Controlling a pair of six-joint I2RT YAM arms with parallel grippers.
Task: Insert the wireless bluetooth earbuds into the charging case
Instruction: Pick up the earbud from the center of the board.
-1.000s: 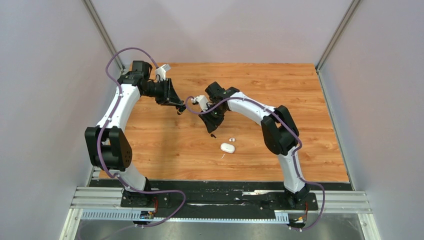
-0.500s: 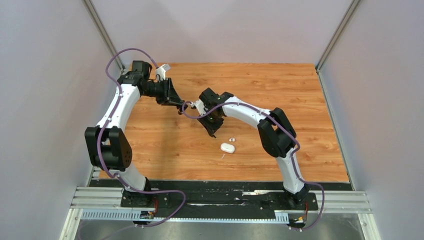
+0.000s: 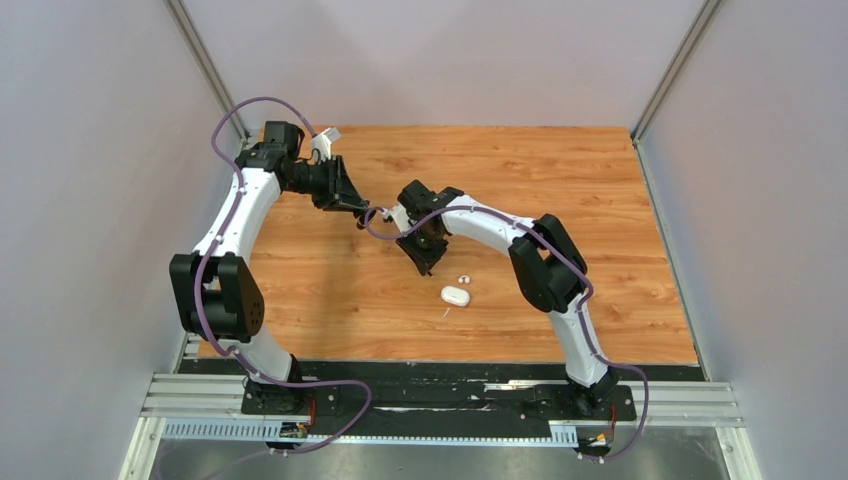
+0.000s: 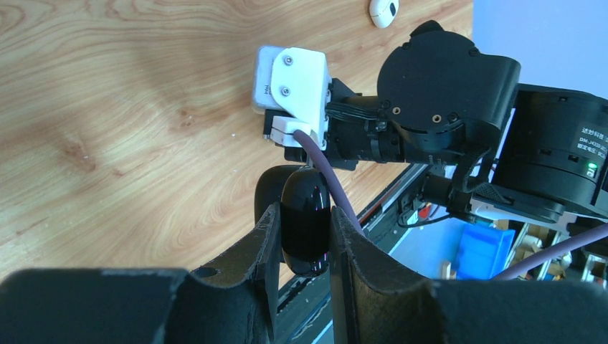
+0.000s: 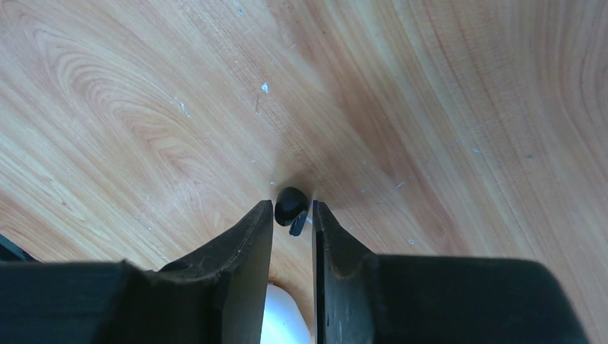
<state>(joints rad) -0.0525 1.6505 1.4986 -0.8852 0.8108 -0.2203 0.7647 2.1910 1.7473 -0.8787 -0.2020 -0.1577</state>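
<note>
With a black earbud point(image 5: 290, 203) on the table between the right gripper's open fingers at frame centre and the black case point(image 4: 306, 233) clamped in the left gripper point(image 4: 305, 215) at lower centre, the pick was judged under way, and careful closing on the earbud was called for next.

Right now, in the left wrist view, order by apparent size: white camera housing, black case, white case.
1-2. white camera housing and black case: nearly alike; the case is nearer the camera, unranked.
3. white case: smallest, but farthest and cut by the frame.
</note>
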